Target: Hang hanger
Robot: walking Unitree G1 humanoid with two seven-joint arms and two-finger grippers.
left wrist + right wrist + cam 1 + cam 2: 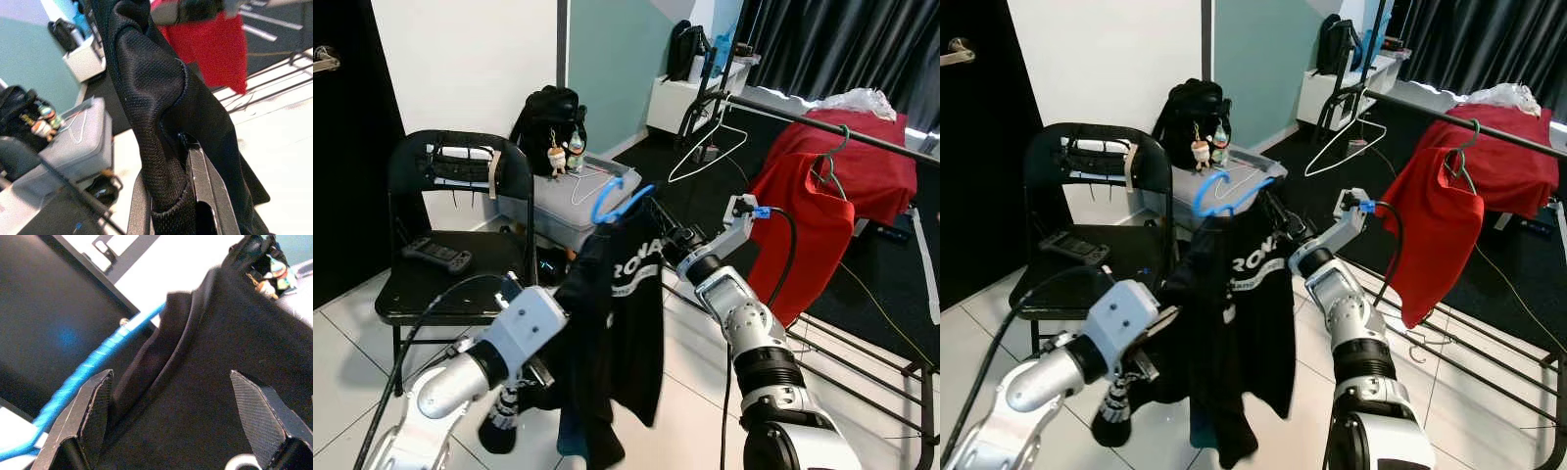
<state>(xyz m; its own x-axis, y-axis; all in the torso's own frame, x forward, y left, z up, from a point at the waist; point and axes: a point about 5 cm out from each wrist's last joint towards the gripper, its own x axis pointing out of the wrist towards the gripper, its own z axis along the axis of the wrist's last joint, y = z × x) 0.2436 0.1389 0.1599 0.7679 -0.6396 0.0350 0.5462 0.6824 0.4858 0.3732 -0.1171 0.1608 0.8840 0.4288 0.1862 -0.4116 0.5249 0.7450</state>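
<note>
Bedroom, white tile: clothes rail (822, 125) carries red shirt (803, 230). Black T-shirt (622, 323) on blue hanger (617, 201), unhung; my left gripper (171, 205) pinches fabric, right gripper (171, 426) spread beside collar.

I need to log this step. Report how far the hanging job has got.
Done: the black shirt is on the blue hanger. In hand: the left gripper is shut on the shirt's fabric, and the right gripper, fingers open, is at the collar by the hanger. Left: the hanger's hook is not yet on the rail, where a red shirt already hangs.
</note>
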